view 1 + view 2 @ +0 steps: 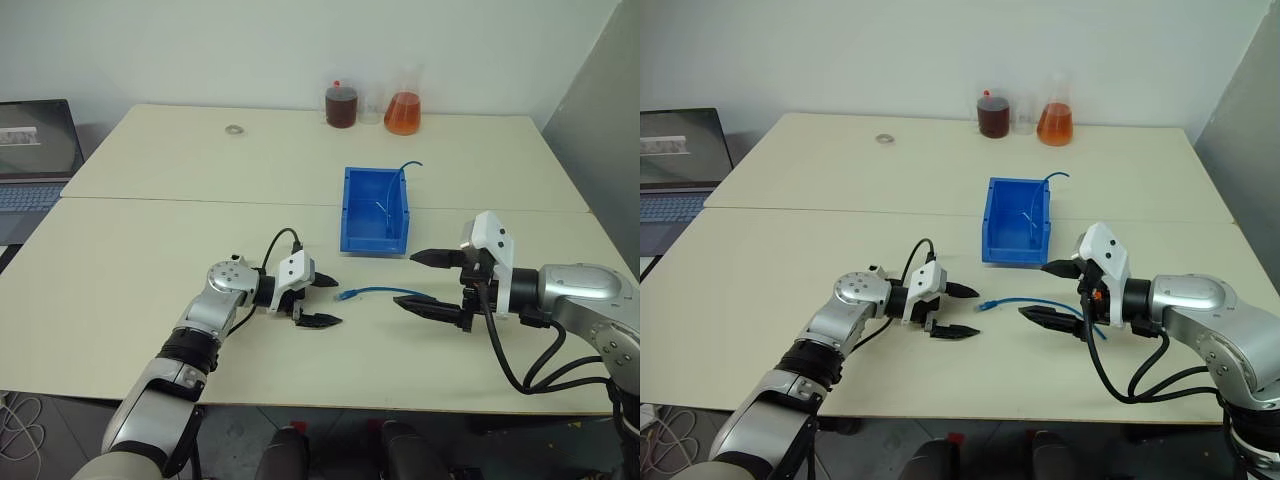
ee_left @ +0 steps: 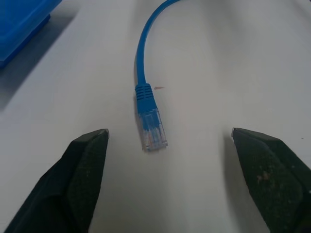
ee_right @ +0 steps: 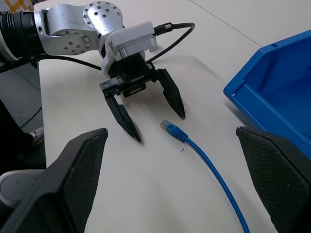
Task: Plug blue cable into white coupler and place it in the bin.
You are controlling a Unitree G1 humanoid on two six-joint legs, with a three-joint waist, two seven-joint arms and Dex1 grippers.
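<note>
Blue cable, head views: [image 1: 385, 292] lies on the desk near its front edge, between the two grippers, clear plug end toward the left gripper; touched by neither.
Bin, head views: [image 1: 352, 215] sits on the desk just behind the cable, across the middle seam; thin blue cable inside [image 1: 405, 170], one end arching over its far right corner.
Left gripper, head views: [image 1: 325, 301] low over the desk, jaws spread wide, pointing at the plug, holding nothing.
Right gripper, head views: [image 1: 425, 280] on the other side of the cable, jaws spread wide, empty.
Far edge of the desk: two flasks [image 1: 403, 112], one dark, one orange; silver ring [image 1: 236, 129] toward the far left corner.
Laptop: [image 1: 35, 150] off the left side.
Left wrist view: plug [image 2: 153, 128] flat on the desk between the two black fingers [image 2: 80, 174], apart from both; corner of the bin beside it.
Right wrist view: left gripper facing the plug, tips just beside it, not touching; cable running toward the camera; bin wall at one side.
</note>
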